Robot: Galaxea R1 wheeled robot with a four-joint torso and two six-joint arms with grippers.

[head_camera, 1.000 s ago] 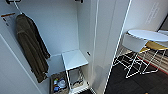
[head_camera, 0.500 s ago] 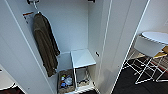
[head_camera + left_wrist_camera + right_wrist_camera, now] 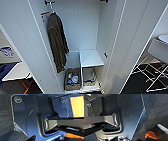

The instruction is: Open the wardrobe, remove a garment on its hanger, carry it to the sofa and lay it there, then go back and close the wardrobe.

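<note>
White panels of the open wardrobe (image 3: 82,27) fill the head view, both doors swung wide. At ten o'clock a dark olive-green jacket (image 3: 58,42) hangs from its hanger; at six o'clock a woven basket (image 3: 72,79) of small items sits beside a white shelf box (image 3: 90,58). At three o'clock, white stool legs (image 3: 155,75) stand on dark carpet. An orange patch (image 3: 150,135) shows in the right wrist view, cut off. Whether either arm's jaws are apart or together, I cannot tell.
</note>
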